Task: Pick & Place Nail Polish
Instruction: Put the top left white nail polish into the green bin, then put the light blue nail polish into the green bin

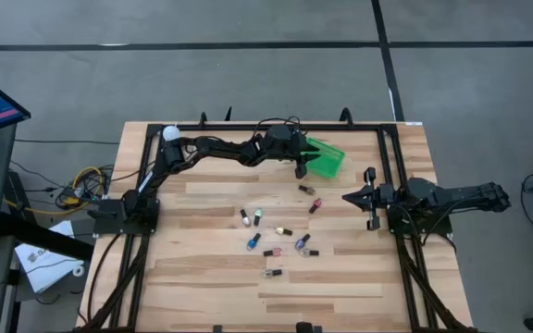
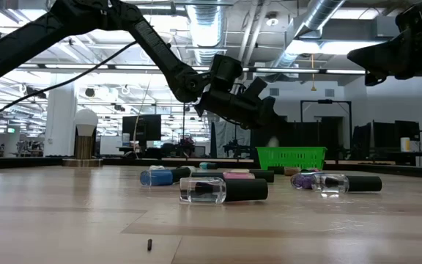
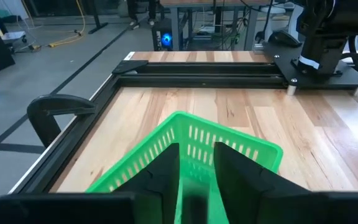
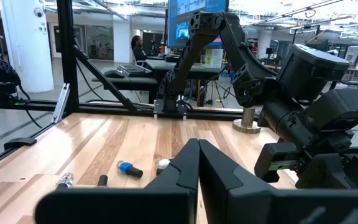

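Observation:
Several small nail polish bottles [image 1: 271, 236] lie on their sides in the middle of the wooden table; they also show in the low view [image 2: 222, 191] and in the right wrist view [image 4: 128, 168]. A green basket [image 1: 329, 159] stands at the far edge. My left gripper [image 1: 301, 172] hangs over the basket's near left rim [image 3: 166, 143], its fingers a little apart with a bottle just dropping from between them [image 3: 197, 163]. My right gripper [image 1: 348, 197] is shut and empty above the table, to the right of the bottles, pointing left [image 4: 198, 146].
A white ball-topped stand [image 1: 169, 134] stands at the far left corner. A black frame rail [image 1: 276, 127] runs along the far edge and down both sides. Bare wood lies toward the near edge [image 1: 266, 301].

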